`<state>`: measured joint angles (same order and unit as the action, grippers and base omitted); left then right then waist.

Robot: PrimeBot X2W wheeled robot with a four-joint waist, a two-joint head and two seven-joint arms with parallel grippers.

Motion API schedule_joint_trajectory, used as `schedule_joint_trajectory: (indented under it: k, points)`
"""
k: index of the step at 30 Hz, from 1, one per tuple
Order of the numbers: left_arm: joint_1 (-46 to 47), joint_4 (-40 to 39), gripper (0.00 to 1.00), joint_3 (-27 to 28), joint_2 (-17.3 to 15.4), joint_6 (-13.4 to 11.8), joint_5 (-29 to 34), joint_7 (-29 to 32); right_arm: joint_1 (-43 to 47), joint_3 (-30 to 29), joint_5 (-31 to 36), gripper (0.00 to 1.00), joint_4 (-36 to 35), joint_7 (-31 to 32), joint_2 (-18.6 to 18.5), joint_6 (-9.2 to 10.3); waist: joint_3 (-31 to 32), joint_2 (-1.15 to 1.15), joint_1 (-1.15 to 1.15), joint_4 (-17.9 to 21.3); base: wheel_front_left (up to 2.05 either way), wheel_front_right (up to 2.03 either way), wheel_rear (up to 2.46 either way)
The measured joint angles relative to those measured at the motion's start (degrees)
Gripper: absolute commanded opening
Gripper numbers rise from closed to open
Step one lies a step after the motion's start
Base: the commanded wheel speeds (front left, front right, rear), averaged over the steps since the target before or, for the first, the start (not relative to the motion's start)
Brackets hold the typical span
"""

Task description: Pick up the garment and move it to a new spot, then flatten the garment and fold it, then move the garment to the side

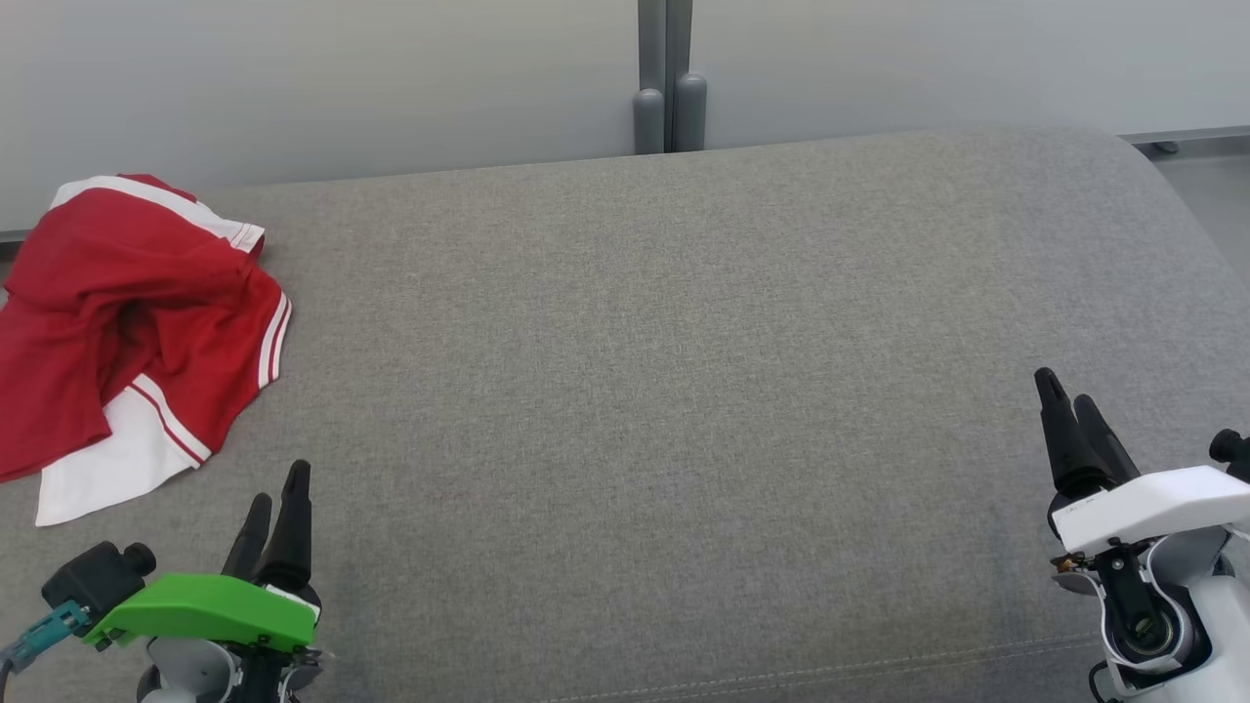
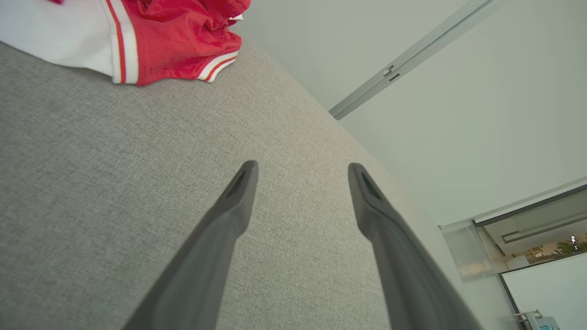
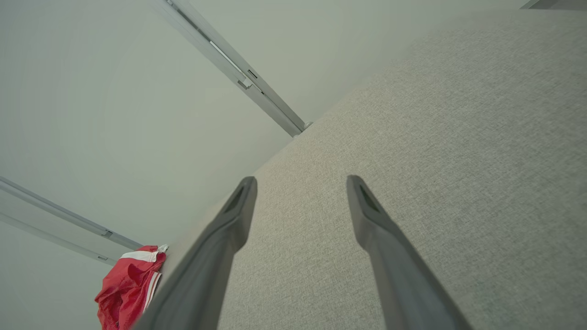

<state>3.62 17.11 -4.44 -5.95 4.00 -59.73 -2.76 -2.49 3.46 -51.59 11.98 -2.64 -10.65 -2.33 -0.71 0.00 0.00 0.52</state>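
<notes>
Red-and-white garment (image 1: 127, 293) lies crumpled, long axis near-to-far; left gripper (image 1: 278, 483) and right gripper (image 1: 1063, 389) spread, empty

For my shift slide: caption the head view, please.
Crumpled red-and-white garment at the left of the grey cushion; left gripper and right gripper open, empty, near its front edge.

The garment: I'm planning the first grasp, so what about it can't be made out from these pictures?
- Head view: the garment runs off the picture's left edge, so its full extent is unknown.
- Head view: its own crumpled folds hide the lower layers and its type.
- Left wrist view: the top edge cuts off most of it.
- Right wrist view: it is small, far off and cut by the bottom edge.
</notes>
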Motion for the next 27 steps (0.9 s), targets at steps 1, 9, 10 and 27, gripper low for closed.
schedule_joint_trajectory:
  k: [1, 9, 10, 27]
  points:
    - [0.00, 0.00, 1.00, 0.00, 0.00, 0.00, 0.00, 0.00, 0.00, 0.00, 0.00, 1.00, 0.00, 0.00, 0.00, 0.00, 0.00, 0.00, 0.00, 0.00, 0.00, 0.00, 0.00]
    - [0.03, -0.63, 1.00, -1.51, -0.09, -1.42, 7.93, -1.83, -0.32, 2.32, 6.55, 1.00, -0.02, -1.79, -0.29, 1.10, -0.01, 0.00, 0.00, 0.08, 0.00, 0.00, 0.00]
    - [0.03, -0.65, 1.00, -1.62, -0.09, -1.59, 8.56, -1.92, -0.34, 2.59, 7.24, 1.00, -0.02, -1.88, -0.31, 1.41, 0.00, 0.00, 0.00, 0.10, 0.00, 0.00, 0.00]
    - [0.03, -0.88, 1.00, -2.81, 0.27, -2.49, 22.31, -5.41, -0.54, 4.34, 17.01, 1.00, -0.25, -5.43, -0.69, 2.37, 0.29, 0.00, 0.00, 0.35, 0.00, 0.00, 0.00]
